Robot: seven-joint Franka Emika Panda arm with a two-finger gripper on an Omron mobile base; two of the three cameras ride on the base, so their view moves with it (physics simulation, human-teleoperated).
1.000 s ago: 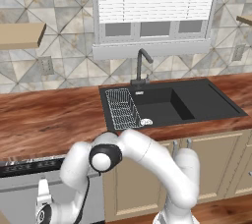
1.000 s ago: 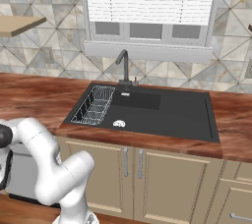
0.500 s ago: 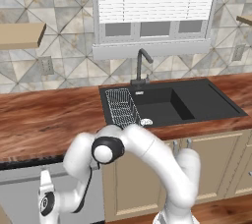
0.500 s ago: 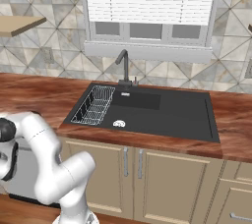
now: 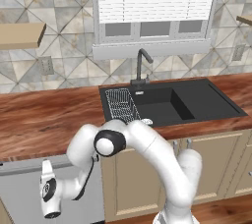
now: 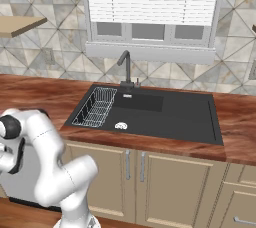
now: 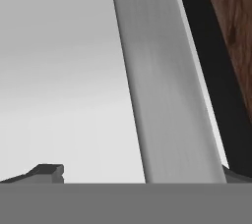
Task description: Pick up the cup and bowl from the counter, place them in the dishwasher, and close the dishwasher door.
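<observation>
The dishwasher door (image 5: 22,191) stands upright under the counter (image 5: 49,120), a flat grey panel with a lighter strip (image 5: 24,166) along its top. My arm bends down to the lower left, and my gripper (image 5: 47,192) is right against the door's face. In the hand view the door (image 7: 59,70) is very close, its light strip (image 7: 162,95) runs slantwise, and a thin dark gap separates it from the wood counter (image 7: 236,21). My gripper (image 7: 140,176) is open, its tips far apart and holding nothing. The cup and the bowl are hidden or out of view.
A black sink (image 5: 172,102) with a wire basket (image 5: 120,104) and a dark tap (image 5: 140,68) is set into the counter to the right. Beige cabinet doors (image 5: 211,169) with metal handles run below it. A pale wall shelf (image 5: 19,36) hangs at the upper left.
The door has swung up toward the counter, and the dark opening above it has shrunk to a thin line. My hand has risen a little with it.
</observation>
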